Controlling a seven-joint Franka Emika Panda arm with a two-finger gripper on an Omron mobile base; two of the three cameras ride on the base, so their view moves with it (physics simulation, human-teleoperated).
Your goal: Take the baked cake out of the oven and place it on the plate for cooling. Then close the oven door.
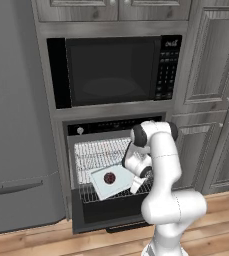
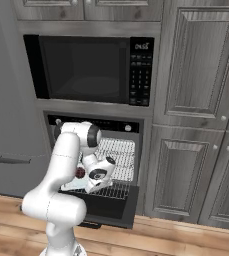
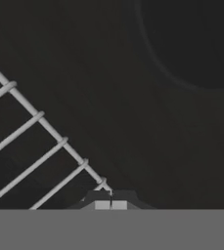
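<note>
Tiny dark reddish-brown cake (image 1: 109, 177) sits on pale square tray (image 1: 100, 186) on the silver wire rack (image 1: 98, 152), frame centre; gripper (image 3: 110, 201) fingertips together, empty, beside it

I see the oven (image 1: 117, 170) as black, with a white knob (image 1: 80, 131) on its dark control strip and silver wire racks (image 1: 102, 152) crossed in a fine grid, and its dropped oven door (image 2: 117, 207) is black as well. On the rack lies a pale square tray (image 1: 112, 182) carrying the dark reddish-brown baked cake (image 1: 109, 177), beside my white arm (image 1: 165, 170) with its dark joints. Above, the microwave (image 1: 117, 70) is black with a white-marked keypad, the cabinets (image 2: 201, 130) are streaked grey wood grain, the fridge (image 1: 16, 115) plain grey, and the floor (image 2: 186, 240) warm orange-brown planks.
</note>
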